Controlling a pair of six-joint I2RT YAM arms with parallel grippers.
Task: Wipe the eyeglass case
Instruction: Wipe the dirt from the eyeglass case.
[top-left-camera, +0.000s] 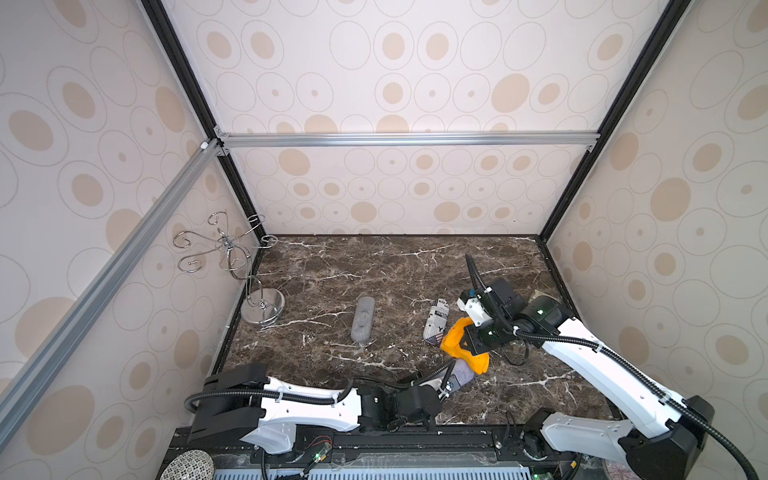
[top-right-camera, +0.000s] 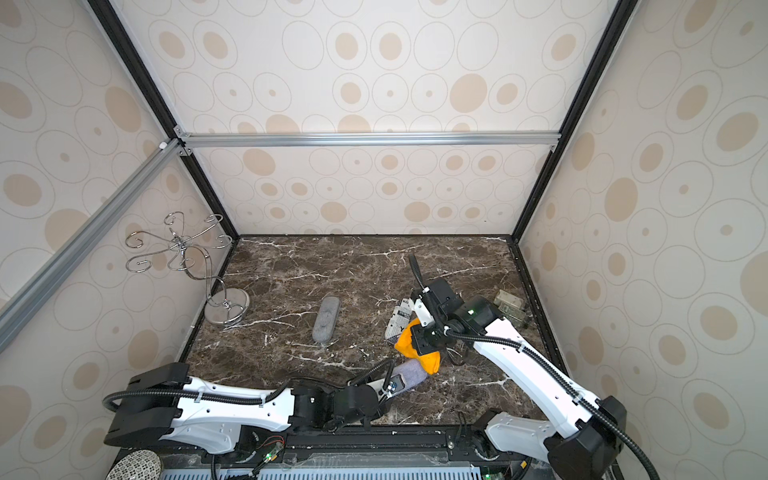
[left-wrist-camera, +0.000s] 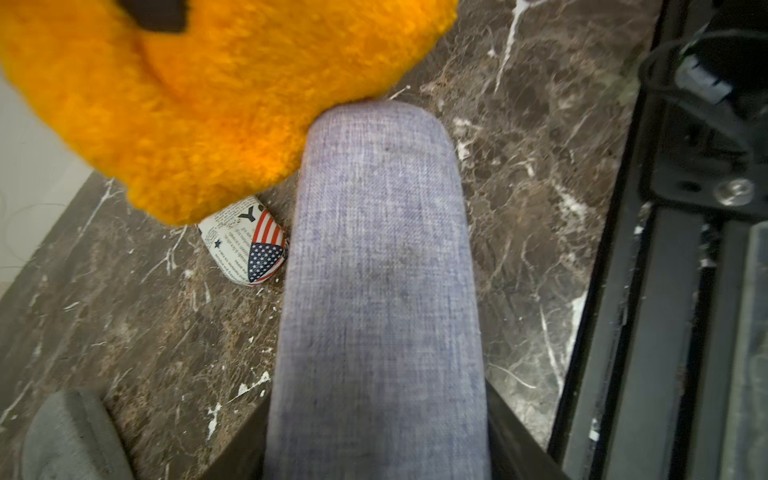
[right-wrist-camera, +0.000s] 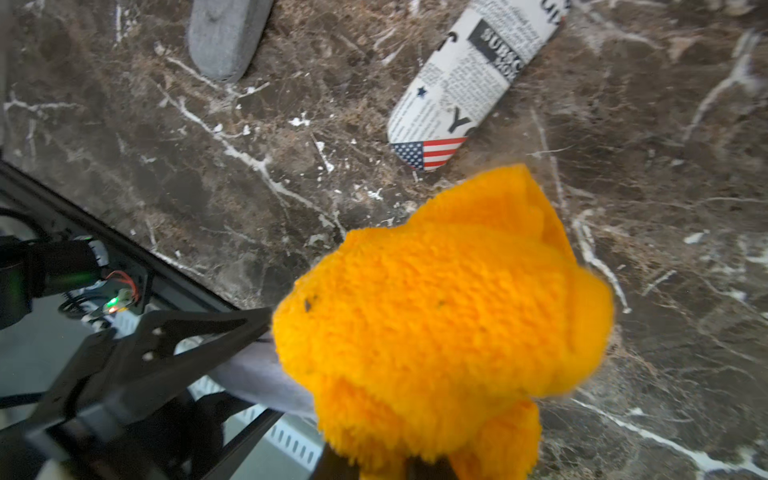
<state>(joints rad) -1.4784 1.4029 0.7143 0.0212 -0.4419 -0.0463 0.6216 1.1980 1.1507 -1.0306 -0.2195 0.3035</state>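
Observation:
The eyeglass case (left-wrist-camera: 378, 270), a long blue-grey fabric one, is held off the marble by my left gripper (left-wrist-camera: 376, 415), which is shut on its near end; dark fingers show on both sides of it. In both top views the case (top-left-camera: 464, 372) (top-right-camera: 412, 371) points toward the right arm. My right gripper (right-wrist-camera: 390, 461) is shut on a fluffy orange cloth (right-wrist-camera: 440, 311), which lies over the case's far end (right-wrist-camera: 262, 374). In the left wrist view the orange cloth (left-wrist-camera: 199, 104) touches the case's rounded tip. From above, the cloth (top-left-camera: 457, 345) hides the right gripper's fingertips.
A grey felt case (top-left-camera: 363, 320) lies mid-table. A newspaper-print case with a flag corner (top-left-camera: 436, 322) lies just beyond the cloth. A chrome hook stand (top-left-camera: 262, 307) is at the left wall. Small greenish objects (top-right-camera: 511, 307) sit by the right wall. The black front rail (left-wrist-camera: 623, 332) runs alongside the case.

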